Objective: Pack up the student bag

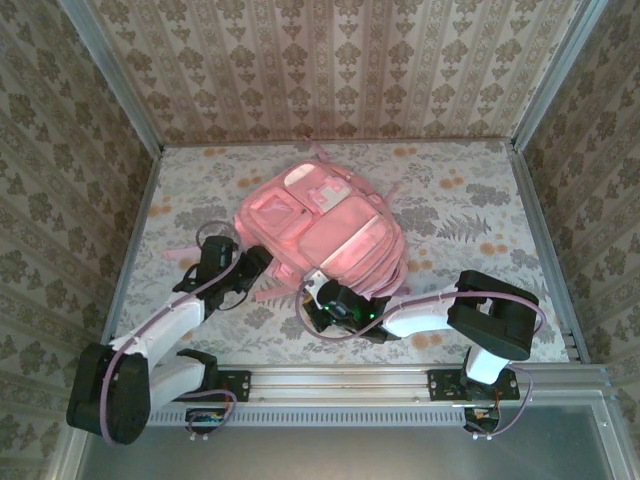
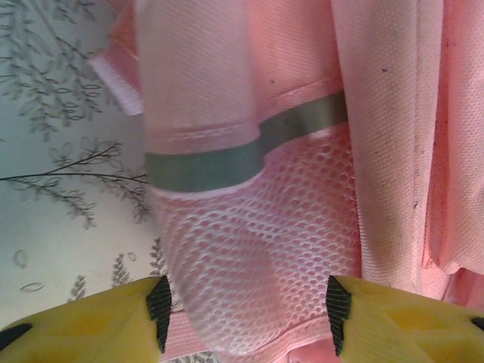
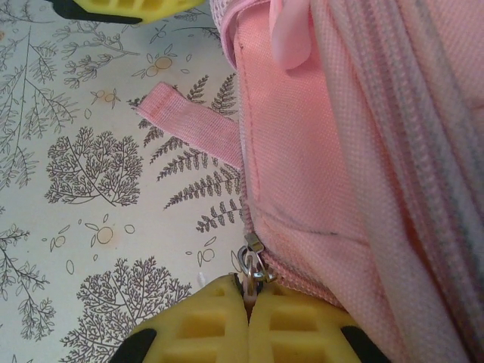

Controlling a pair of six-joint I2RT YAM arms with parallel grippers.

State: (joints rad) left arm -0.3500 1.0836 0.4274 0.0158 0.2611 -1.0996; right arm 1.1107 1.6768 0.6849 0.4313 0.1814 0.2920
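From the top camera I see the student bag point(image 1: 320, 225) lying flat near the middle of the floral counter point(image 1: 460, 200). Its front pockets face up and pale straps trail out at its near side. My left arm point(image 1: 170, 320) reaches in from the near left, and its jaws sit against the bag's left flank. My right arm point(image 1: 440, 312) folds back across from the near right, and its jaws meet the bag's near edge. From this height I cannot tell how either pair stands.

On the left wrist camera the bag point(image 2: 393, 113) takes the upper and right part of the frame, with bare counter point(image 2: 53, 227) to the left. Its mesh side pocket point(image 2: 257, 249), topped by a grey band point(image 2: 204, 168), lies between my two yellow fingers point(image 2: 91, 329). The left jaws are spread, with one black pad at each side of the mesh. I cannot tell whether the pads touch it.

On the right wrist camera the bag point(image 3: 302, 174) runs down the right side, with counter point(image 3: 91, 227) on the left. A pink strap end point(image 3: 189, 125) sticks out from the bag over the fern print. The right jaws are pressed together, yellow fingers point(image 3: 197, 325) flush, pinching the metal zipper pull point(image 3: 253, 263) at the bag's lower seam.
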